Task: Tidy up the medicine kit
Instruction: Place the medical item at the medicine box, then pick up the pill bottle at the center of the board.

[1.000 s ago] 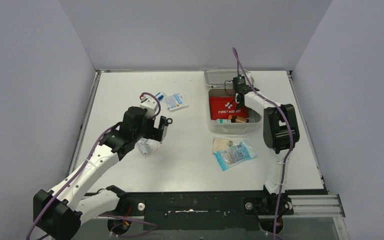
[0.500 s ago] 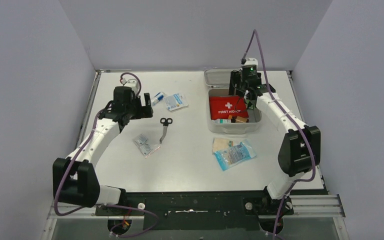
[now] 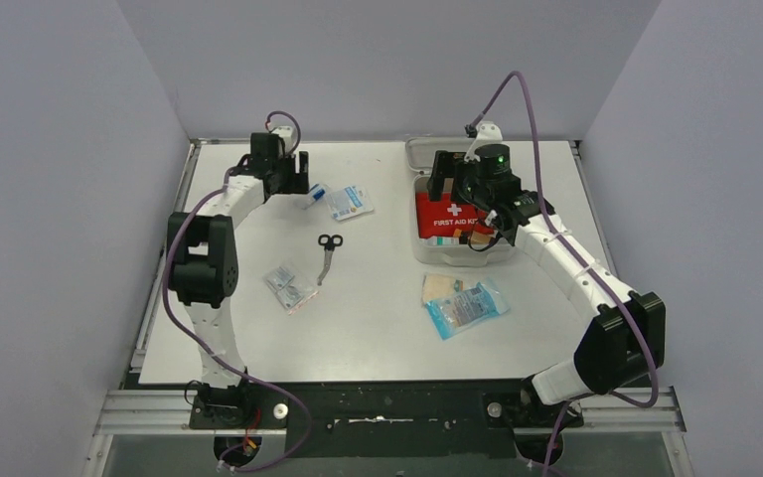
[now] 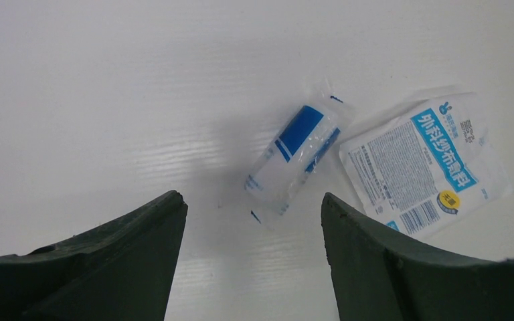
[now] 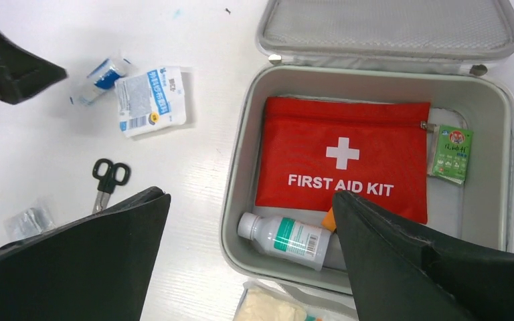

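Rounded plastic medicine kit, crinkly bandage roll

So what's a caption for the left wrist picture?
Open left gripper above a wrapped bandage roll beside a flat packet.

The whole table is taken in from high above and behind the arm bases, seen at the frame's bottom. The left wrist view is held close, facing down on a bandage roll and a flat packet. Both are also caught, smaller, at the upper left of the higher right wrist view, by which the open medicine kit is overlooked.
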`<state>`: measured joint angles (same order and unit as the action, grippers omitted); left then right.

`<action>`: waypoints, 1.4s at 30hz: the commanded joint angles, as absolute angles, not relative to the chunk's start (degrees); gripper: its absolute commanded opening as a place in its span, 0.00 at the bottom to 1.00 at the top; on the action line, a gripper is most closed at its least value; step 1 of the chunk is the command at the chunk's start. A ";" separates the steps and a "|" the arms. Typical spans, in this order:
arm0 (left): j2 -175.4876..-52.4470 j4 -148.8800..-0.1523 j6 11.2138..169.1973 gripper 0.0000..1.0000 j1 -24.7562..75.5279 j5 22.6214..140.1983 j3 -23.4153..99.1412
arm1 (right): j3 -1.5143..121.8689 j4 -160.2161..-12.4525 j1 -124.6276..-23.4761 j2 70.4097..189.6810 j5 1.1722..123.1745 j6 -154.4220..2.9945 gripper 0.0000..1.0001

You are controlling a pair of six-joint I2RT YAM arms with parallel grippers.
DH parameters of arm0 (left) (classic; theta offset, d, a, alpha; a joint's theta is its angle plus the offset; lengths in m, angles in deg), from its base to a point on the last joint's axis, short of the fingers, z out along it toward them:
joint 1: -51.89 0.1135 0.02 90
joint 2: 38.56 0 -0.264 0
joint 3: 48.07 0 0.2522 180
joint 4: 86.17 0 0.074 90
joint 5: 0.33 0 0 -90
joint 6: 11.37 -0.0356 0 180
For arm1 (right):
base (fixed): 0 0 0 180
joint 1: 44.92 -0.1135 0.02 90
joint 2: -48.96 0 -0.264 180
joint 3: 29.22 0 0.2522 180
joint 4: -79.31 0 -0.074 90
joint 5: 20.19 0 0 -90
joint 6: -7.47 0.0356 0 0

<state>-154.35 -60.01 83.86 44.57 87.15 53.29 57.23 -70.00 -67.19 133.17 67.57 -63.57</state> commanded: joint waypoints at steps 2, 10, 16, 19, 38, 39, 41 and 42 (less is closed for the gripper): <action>-162.82 -59.98 77.68 0.65 44.58 82.15 62.33 | 55.92 -75.90 -67.66 130.10 66.37 -61.34 0.98; -166.09 -62.08 76.67 0.51 44.33 78.38 61.60 | 55.40 -75.67 -67.73 132.22 66.07 -62.16 0.95; -165.65 -61.83 77.33 0.43 43.74 77.39 60.19 | 55.73 -75.94 -67.72 133.41 66.08 -62.66 0.95; -164.80 -60.83 77.05 0.29 43.23 77.50 60.13 | 55.48 -76.11 -67.78 133.27 66.29 -62.58 0.94; -150.37 -55.71 86.05 0.00 43.20 80.38 54.57 | 50.30 -78.68 -68.22 128.79 58.92 -57.25 0.90; -149.25 -55.49 87.19 0.00 43.25 79.97 53.97 | 49.60 -79.61 -68.22 128.63 57.96 -55.89 0.89; -146.74 -56.19 89.37 0.00 43.24 77.23 52.27 | 47.96 -82.05 -68.26 128.26 56.07 -52.33 0.86; -145.28 -57.34 90.66 0.00 43.19 75.58 51.21 | 46.92 -83.66 -68.29 128.02 55.17 -50.68 0.84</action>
<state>-153.28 -54.52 85.17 43.31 79.96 53.07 49.32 -75.92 -67.80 131.00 59.86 -57.71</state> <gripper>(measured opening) 0.009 0.867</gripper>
